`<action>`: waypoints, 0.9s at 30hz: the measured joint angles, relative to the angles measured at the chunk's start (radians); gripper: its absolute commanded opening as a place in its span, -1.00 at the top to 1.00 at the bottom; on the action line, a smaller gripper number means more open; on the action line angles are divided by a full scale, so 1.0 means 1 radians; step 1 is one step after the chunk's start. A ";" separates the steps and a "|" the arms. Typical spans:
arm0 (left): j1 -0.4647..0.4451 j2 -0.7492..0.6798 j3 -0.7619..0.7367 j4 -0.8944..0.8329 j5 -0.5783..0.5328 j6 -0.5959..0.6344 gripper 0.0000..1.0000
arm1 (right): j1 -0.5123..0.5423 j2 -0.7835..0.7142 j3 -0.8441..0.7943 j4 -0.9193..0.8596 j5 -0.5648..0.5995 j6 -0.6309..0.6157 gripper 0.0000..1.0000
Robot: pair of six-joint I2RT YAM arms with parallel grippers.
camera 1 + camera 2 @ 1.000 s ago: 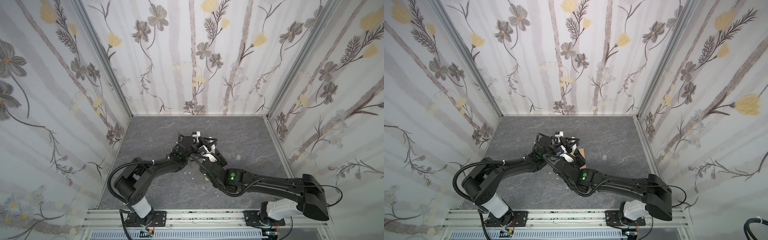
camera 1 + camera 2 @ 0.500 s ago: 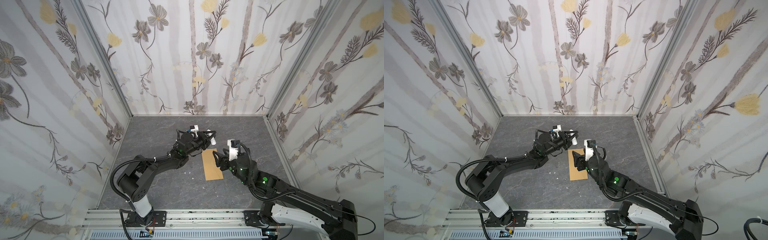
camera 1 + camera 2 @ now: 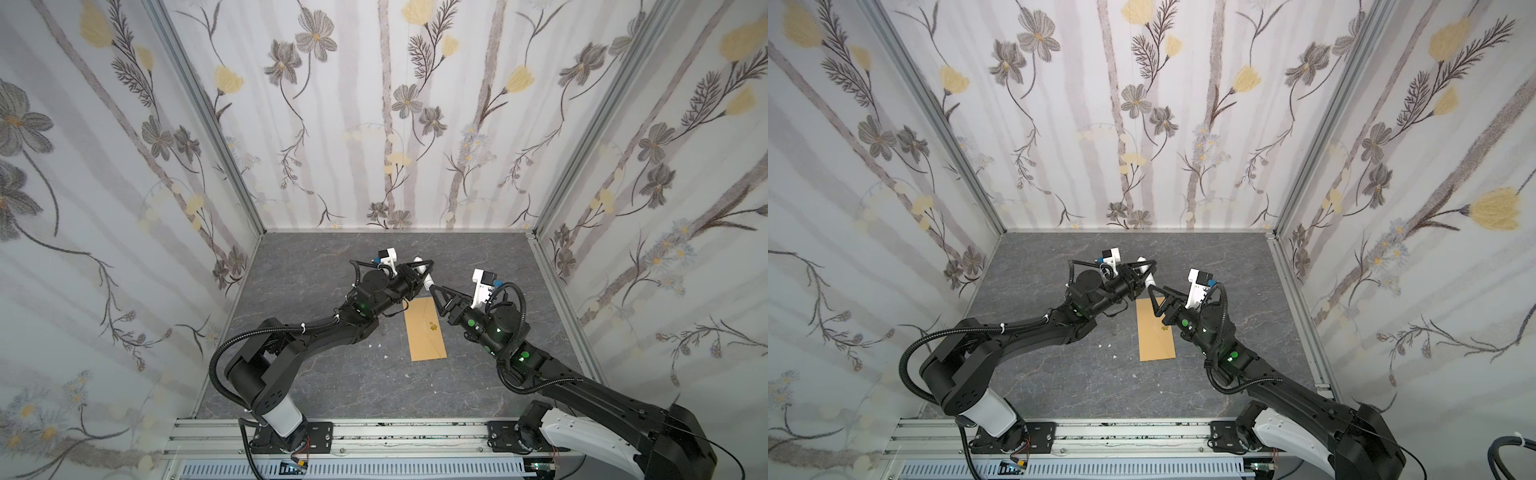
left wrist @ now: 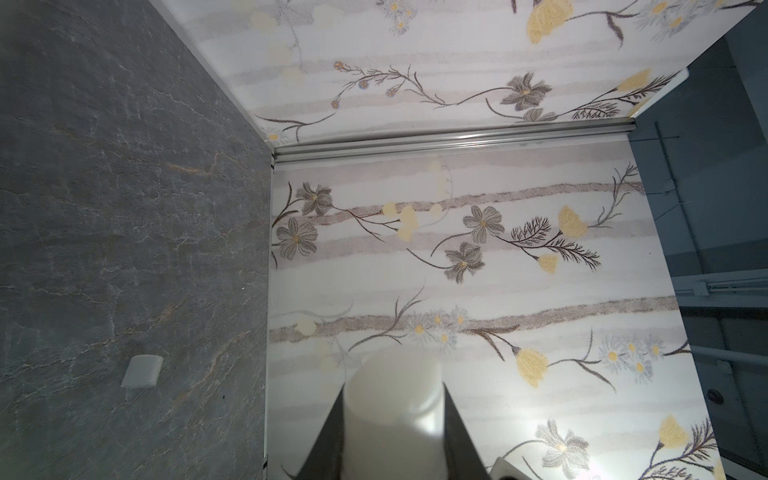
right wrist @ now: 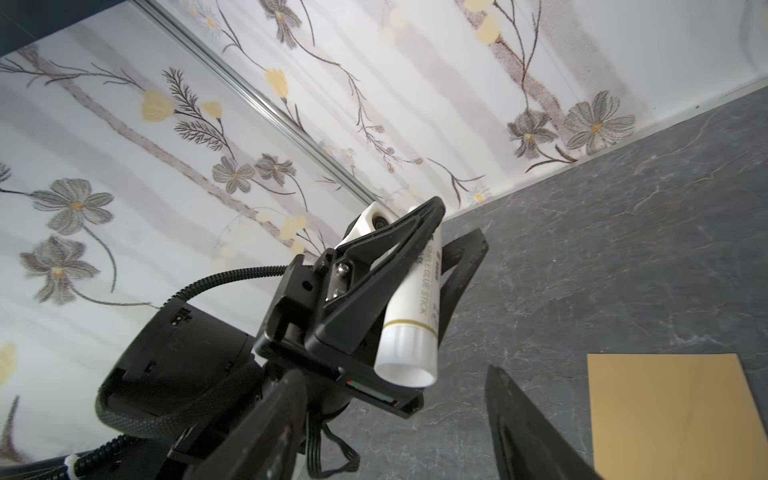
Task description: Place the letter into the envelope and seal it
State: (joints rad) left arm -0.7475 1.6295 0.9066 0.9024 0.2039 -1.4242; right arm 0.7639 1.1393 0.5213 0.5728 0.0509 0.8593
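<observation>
The brown envelope [image 3: 424, 328] [image 3: 1156, 330] lies flat on the grey floor with its flap down and a small yellow flower sticker [image 3: 433, 327] on it. One end of the envelope [image 5: 673, 415] shows in the right wrist view. The letter is not visible. My left gripper [image 3: 420, 271] [image 3: 1143, 270] [image 4: 392, 419] hovers just beyond the envelope's far end, shut on a white glue stick [image 5: 413, 307] [image 4: 392, 415]. My right gripper [image 3: 436, 295] [image 3: 1158, 293] [image 5: 395, 436] is open, its fingertips just short of the stick's lower end and over the envelope's far right corner.
A small white cap [image 4: 142, 370] lies on the floor, seen only in the left wrist view. A few white scraps [image 3: 379, 345] [image 3: 1106, 345] are scattered left of the envelope. Flowered walls close in the back and both sides.
The right arm swung back from across the middle to the right, uncovering the envelope. Its jaws opened wider, then moved up toward the glue stick. The left gripper barely moved.
</observation>
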 measured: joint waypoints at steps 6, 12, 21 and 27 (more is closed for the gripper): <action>-0.009 -0.003 0.005 0.003 -0.029 0.031 1.00 | -0.011 0.066 -0.042 0.139 -0.035 0.104 -0.13; -0.014 0.021 0.021 0.003 -0.035 0.032 1.00 | -0.013 0.089 -0.056 0.212 -0.052 0.155 0.10; -0.020 0.029 0.034 0.005 -0.040 0.023 1.00 | -0.024 0.093 -0.064 0.237 -0.052 0.184 0.18; -0.024 0.032 0.040 0.005 -0.043 0.010 1.00 | -0.032 0.097 -0.065 0.238 -0.052 0.187 0.23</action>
State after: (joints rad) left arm -0.7712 1.6615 0.9470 0.9073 0.1604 -1.4143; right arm 0.7319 1.2362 0.4564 0.8108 -0.0010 1.0466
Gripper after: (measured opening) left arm 0.247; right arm 0.395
